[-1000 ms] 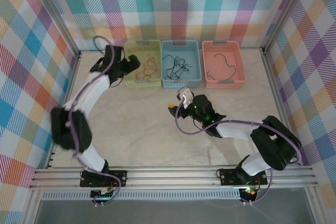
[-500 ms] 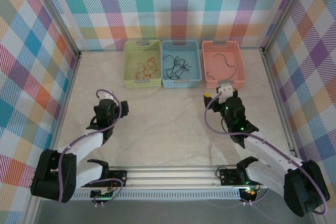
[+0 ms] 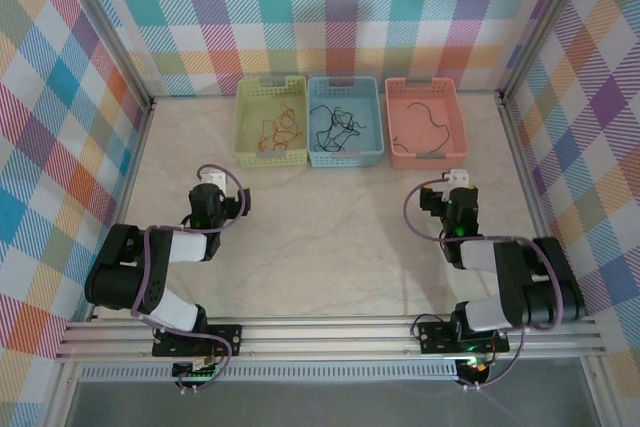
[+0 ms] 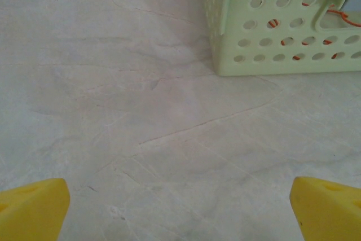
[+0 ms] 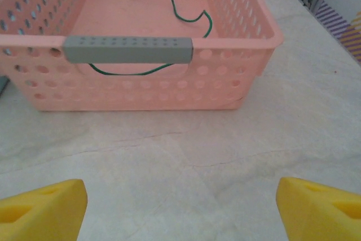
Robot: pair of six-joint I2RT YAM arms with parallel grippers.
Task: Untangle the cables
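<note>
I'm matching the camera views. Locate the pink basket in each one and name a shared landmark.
Top external: pink basket sits upper right, near the back wall.
Right wrist: pink basket spans the upper half, its near wall facing the camera.
Left wrist: this camera faces the green basket, at upper right.
Shared landmark: the grey handle strip on the pink basket's near wall.

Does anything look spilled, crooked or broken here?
Nothing stands out. Orange wires lie in the green basket, black wires in the blue basket, one green wire in the pink basket, all in a neat row.
</note>
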